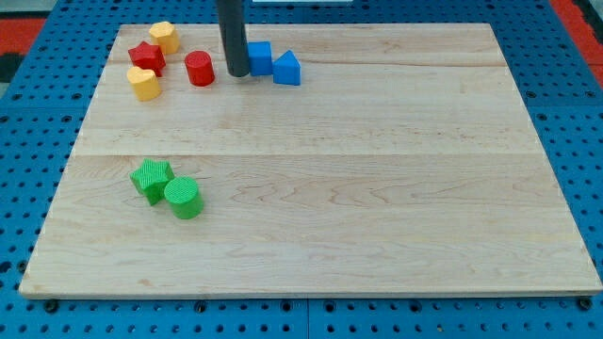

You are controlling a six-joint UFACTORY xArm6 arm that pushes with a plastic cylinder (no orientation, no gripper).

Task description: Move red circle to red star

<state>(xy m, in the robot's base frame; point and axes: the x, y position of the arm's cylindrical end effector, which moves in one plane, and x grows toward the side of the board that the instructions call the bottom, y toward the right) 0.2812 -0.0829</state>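
The red circle (199, 69) stands near the view's top left on the wooden board (377, 188). The red star (146, 56) lies to its left, a short gap between them. My tip (237, 73) rests on the board just to the right of the red circle, a small gap apart, and right against the left side of a blue cube (259, 58).
A yellow block (164, 36) sits above the red star and a yellow heart (142, 83) below it. A blue triangular block (287, 69) lies right of the blue cube. A green star (151, 179) and a green cylinder (184, 198) touch at the lower left.
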